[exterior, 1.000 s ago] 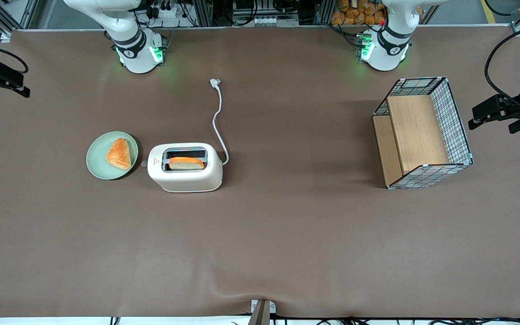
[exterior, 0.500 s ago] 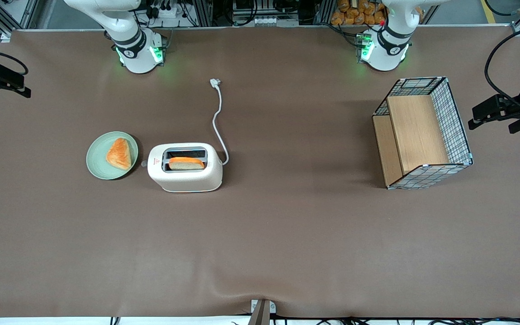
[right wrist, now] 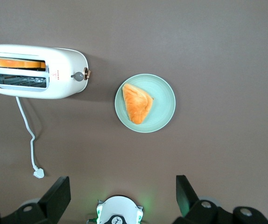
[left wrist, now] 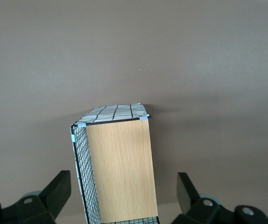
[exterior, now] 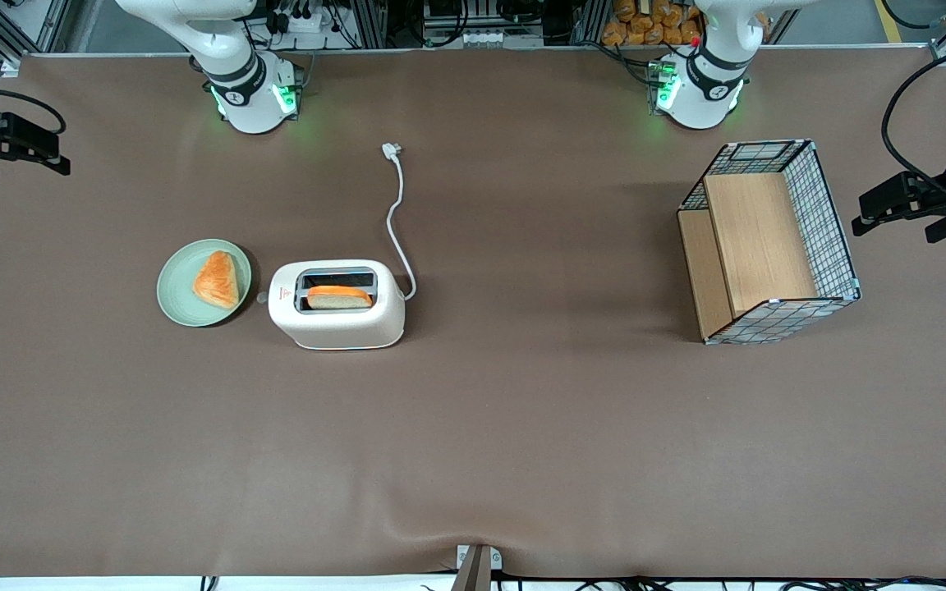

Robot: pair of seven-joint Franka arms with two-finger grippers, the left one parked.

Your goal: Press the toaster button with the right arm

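The toaster is sitting on the brown desk, in the half toward the working arm's end and roughly midway between the desk's front edge and the edge where the arm bases stand. A slice of bread is standing in the slot nearer the front camera. The toaster button, a small grey nub, is sticking out of the narrow end face that is pointing at the green plate. A small red mark is printed on the toaster's top near that end; its writing cannot be read. The white cord is trailing from the toaster's other end toward the arm bases, ending in a plug.

The plate is lying just beside the button end, carrying a triangular orange pastry.

The gripper is hanging high above the desk at the working arm's edge, well apart from the toaster; its fingers are standing wide apart, holding nothing and touching nothing.

A wire basket with wooden panels is resting toward the parked arm's end.
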